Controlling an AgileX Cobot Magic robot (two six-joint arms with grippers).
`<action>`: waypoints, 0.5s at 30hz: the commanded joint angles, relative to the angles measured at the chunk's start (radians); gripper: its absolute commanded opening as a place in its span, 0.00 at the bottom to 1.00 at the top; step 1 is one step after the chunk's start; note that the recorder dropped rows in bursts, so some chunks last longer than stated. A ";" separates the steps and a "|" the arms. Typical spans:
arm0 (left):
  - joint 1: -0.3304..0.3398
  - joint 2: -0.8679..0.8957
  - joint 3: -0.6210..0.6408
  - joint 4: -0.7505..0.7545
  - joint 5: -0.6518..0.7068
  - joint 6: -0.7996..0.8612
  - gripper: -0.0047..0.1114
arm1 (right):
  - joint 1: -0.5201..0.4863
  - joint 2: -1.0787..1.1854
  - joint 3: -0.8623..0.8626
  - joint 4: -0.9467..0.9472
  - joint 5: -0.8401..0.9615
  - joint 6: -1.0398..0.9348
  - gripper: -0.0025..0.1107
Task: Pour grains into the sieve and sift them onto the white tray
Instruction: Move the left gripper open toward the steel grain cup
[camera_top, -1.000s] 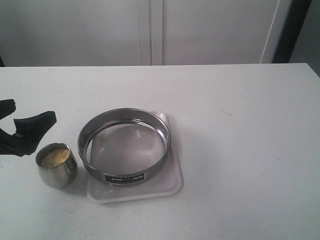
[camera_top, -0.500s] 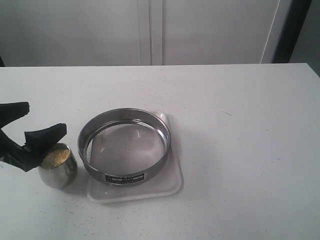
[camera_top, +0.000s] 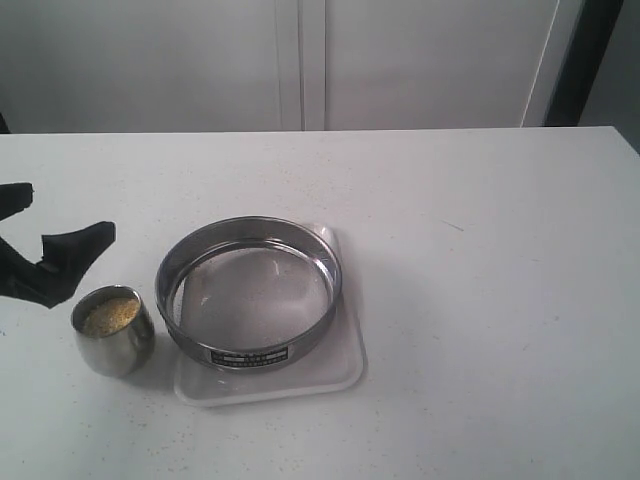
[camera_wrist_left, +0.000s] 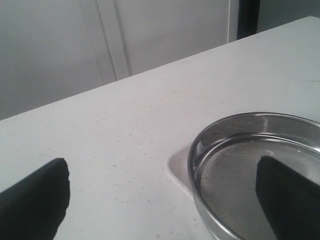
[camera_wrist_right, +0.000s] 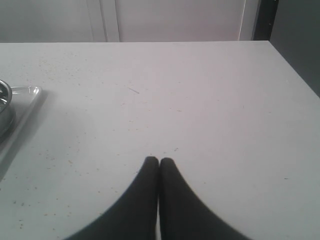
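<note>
The sieve (camera_top: 250, 292), round and steel-rimmed, rests on the white tray (camera_top: 335, 372) near the table's middle. Its mesh looks bare. The grains (camera_top: 110, 314) fill a small steel cup (camera_top: 115, 345) just left of the sieve. My left gripper (camera_top: 70, 212) hangs open just above and behind the cup, touching nothing. In the left wrist view the left gripper (camera_wrist_left: 162, 165) has its black fingers (camera_wrist_left: 37, 200) spread wide, with the sieve (camera_wrist_left: 225, 130) and a corner of the tray (camera_wrist_left: 176, 167) ahead. My right gripper (camera_wrist_right: 159, 161) is shut and empty over bare table, out of the exterior view.
The white table (camera_top: 480, 250) stretches wide to the right of the tray. A pale wall with cabinet panels (camera_top: 300, 60) stands behind its far edge. In the right wrist view a tray corner (camera_wrist_right: 25, 92) shows at the side, and fine specks dot the tabletop.
Half a second ago the left gripper was lower and nearer the cup's rim; it has since drawn back up and to the left. Cup, sieve and tray have not moved.
</note>
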 joint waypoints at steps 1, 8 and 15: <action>0.001 -0.004 -0.101 0.102 0.109 -0.057 0.94 | -0.001 0.000 0.005 -0.008 -0.009 0.000 0.02; 0.037 0.085 -0.187 0.286 0.078 -0.265 0.94 | -0.001 0.000 0.005 -0.008 -0.009 0.000 0.02; 0.121 0.164 -0.178 0.445 -0.153 -0.272 0.94 | -0.001 0.000 0.005 -0.008 -0.009 0.000 0.02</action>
